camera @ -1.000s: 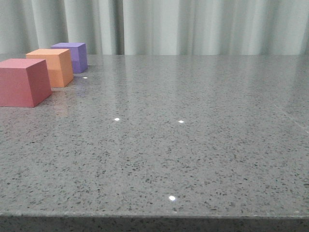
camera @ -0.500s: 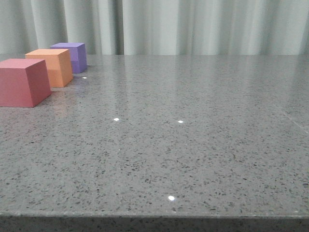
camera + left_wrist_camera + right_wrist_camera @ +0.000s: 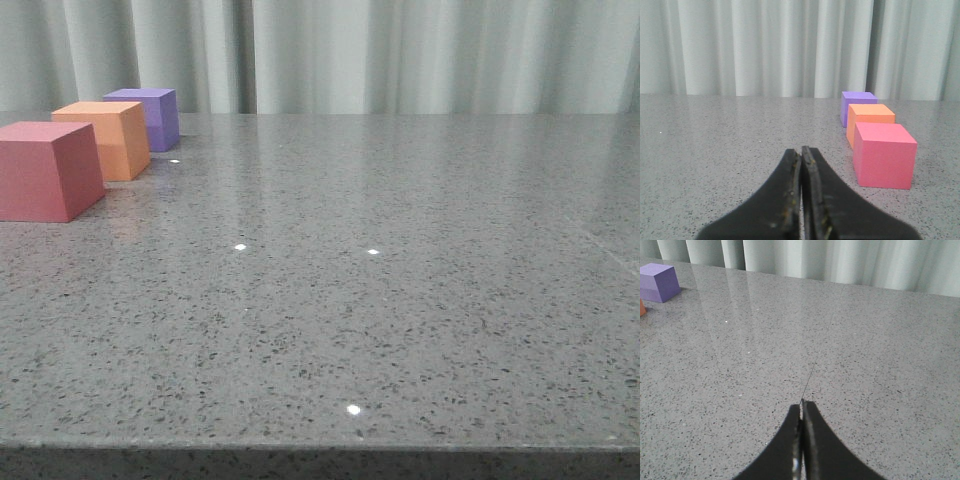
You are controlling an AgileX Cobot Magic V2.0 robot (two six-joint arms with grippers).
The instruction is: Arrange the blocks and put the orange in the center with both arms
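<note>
The grey speckled bench fills most of the front view, and the three cubes are seen in a close row at its upper left: the red cube nearest the camera, the orange cube in the middle, the purple cube farthest back. The orange cube thus appears already placed between the other two. The left gripper is seen low over the bench beside the row with its jaws pressed together on nothing; the right gripper is likewise closed and empty, well apart from the cubes. The main risk is judged to be a nudge: the cubes are set so near one another that the row could be skewed if the left arm were swung toward it.
</note>
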